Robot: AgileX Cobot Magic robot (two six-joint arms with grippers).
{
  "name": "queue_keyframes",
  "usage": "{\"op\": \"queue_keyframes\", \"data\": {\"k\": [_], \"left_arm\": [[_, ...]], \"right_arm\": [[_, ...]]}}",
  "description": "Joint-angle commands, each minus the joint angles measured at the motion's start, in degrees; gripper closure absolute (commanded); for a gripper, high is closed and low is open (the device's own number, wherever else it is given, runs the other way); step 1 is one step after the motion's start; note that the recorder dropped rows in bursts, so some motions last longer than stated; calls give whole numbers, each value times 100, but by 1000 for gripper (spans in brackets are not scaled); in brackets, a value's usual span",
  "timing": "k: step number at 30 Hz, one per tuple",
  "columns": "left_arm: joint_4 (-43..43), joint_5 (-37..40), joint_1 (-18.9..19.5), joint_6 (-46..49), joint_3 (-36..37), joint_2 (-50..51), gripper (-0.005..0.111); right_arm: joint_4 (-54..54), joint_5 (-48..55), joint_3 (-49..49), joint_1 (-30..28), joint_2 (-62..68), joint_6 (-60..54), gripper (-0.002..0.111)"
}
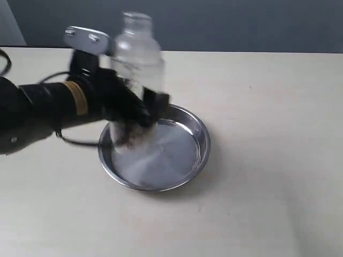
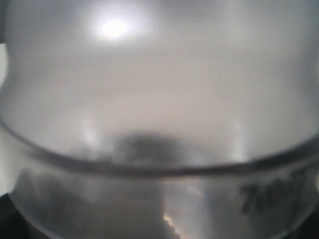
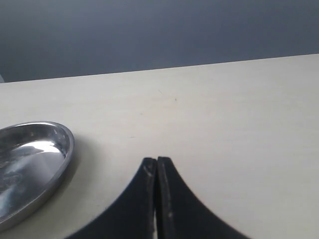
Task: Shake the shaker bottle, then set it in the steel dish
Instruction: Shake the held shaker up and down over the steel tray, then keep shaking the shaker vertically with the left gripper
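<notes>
Left of centre, the left end effector [image 1: 140, 111] is clamped on the blurred shaker bottle [image 1: 136, 56] over the steel dish [image 1: 199, 152]. Grip firmly and use short strokes. The right end effector [image 3: 157, 167] is pressed together.

Pale, perhaps wooden tabletop [image 1: 268, 203]; dark grey-blue wall [image 1: 241, 24] behind

One shaker bottle [image 1: 136, 53], one steel dish [image 1: 185, 155], one left pincer [image 1: 143, 110], one right pincer [image 3: 157, 167], perhaps several brown bits [image 1: 128, 137]
</notes>
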Motion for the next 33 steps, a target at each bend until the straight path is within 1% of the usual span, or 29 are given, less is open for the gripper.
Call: {"op": "queue_keyframes", "data": {"k": [1, 2, 3, 4, 6, 7, 8, 9, 10, 12, 13, 15, 17, 18, 19, 21, 23, 24, 26, 28, 29, 30, 33], "left_arm": [[-739, 100, 151, 413, -199, -33, 106], [-1705, 6, 416, 468, -199, 165, 106], [-1884, -8, 402, 298, -199, 242, 106], [-1337, 7, 291, 149, -199, 242, 106], [145, -119, -128, -259, -199, 111, 106], [497, -489, -213, -226, -231, 76, 106], [650, -812, -189, -187, -365, -15, 106], [602, -908, -140, -187, -586, -147, 106], [413, -828, -102, -187, -866, -350, 106], [188, -370, -57, -219, -1229, -653, 106], [177, -250, -67, -219, -1215, -654, 106], [134, -194, -94, -219, -837, -230, 106], [-85, -490, -59, -234, -523, 396, 106], [-127, -605, -13, -260, -512, 467, 106], [-138, -755, -13, -275, -590, 363, 106], [-37, -1065, -13, -236, -915, -199, 106], [146, -988, -13, -228, -1176, -555, 106], [136, -848, -13, -228, -1157, -570, 106], [17, -504, -33, -239, -850, -155, 106], [-276, -635, -4, -239, -442, 527, 106], [-320, -768, 53, -261, -397, 640, 106], [-291, -878, 66, -318, -433, 562, 106], [-148, -1182, 66, -262, -778, -279, 106]], "right_arm": [[-9, -47, 7, 9, -27, -25, 109], [-9, -47, 7, 9, -27, -25, 109], [-9, -47, 7, 9, -27, -25, 109], [-9, -47, 7, 9, -27, -25, 109], [-9, -47, 7, 9, -27, -25, 109], [-9, -47, 7, 9, -27, -25, 109], [-9, -47, 7, 9, -27, -25, 109], [-9, -47, 7, 9, -27, -25, 109], [-9, -47, 7, 9, -27, -25, 109], [-9, -47, 7, 9, -27, -25, 109], [-9, -47, 7, 9, -27, -25, 109], [-9, -47, 7, 9, -27, -25, 109], [-9, -47, 7, 9, -27, -25, 109], [-9, -47, 7, 9, -27, -25, 109], [-9, -47, 7, 9, -27, -25, 109], [-9, -47, 7, 9, -27, -25, 109], [-9, -47, 7, 9, -27, -25, 109], [-9, -47, 7, 9, -27, -25, 109], [-9, -47, 7, 9, -27, -25, 109], [-9, -47, 7, 9, -27, -25, 109], [-9, -47, 7, 9, -27, -25, 109], [-9, -47, 7, 9, -27, -25, 109], [-9, -47, 7, 9, -27, -25, 109]]}}
